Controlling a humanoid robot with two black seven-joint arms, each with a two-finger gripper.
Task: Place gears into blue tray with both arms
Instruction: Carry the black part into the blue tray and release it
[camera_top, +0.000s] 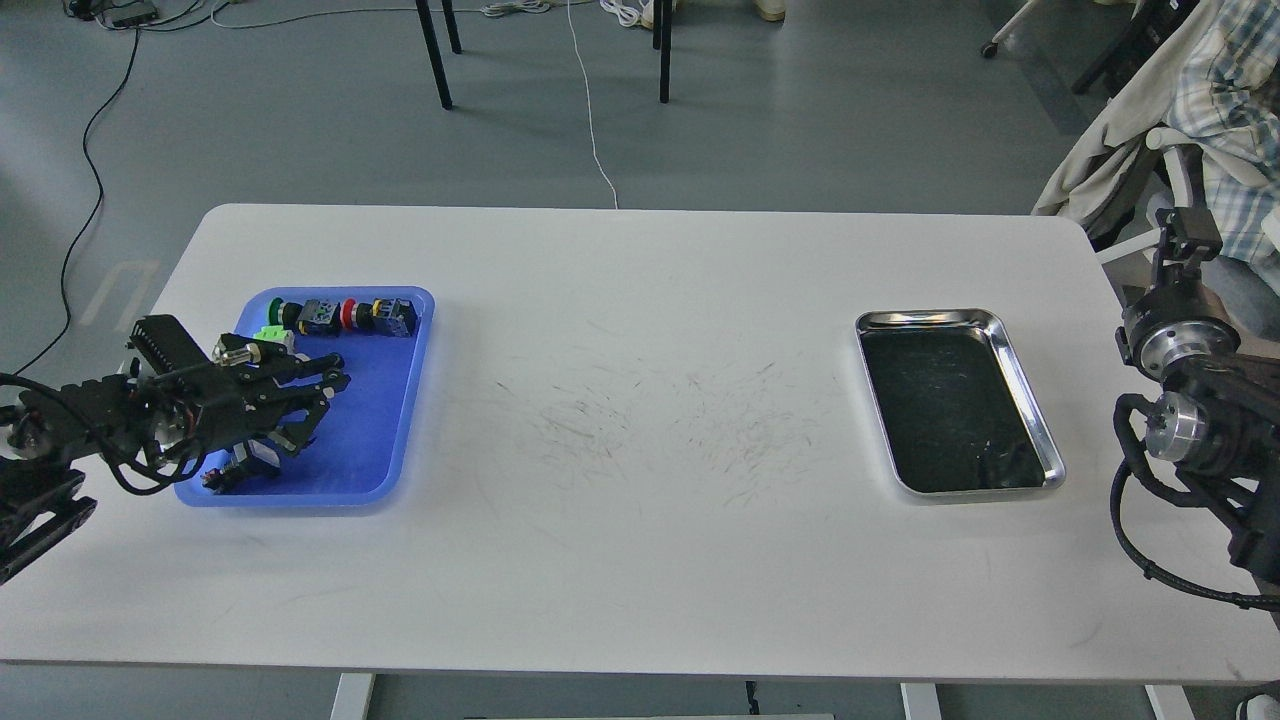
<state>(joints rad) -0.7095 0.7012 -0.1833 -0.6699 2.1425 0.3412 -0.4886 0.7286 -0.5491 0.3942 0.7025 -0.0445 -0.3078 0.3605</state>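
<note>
The blue tray lies at the table's left. My left gripper hovers over the tray's middle, pointing right, with its dark fingers spread above the tray floor. Whether anything sits between them is too dark to tell. No gear shows anywhere; the gripper covers the tray's centre. My right arm stands off the table's right edge. Its gripper points up and away, small and dark.
Colourful push-button switches line the blue tray's far rim, and more lie under my left arm. A steel tray with black lining sits at the right. A chair draped with clothes stands beyond the right corner.
</note>
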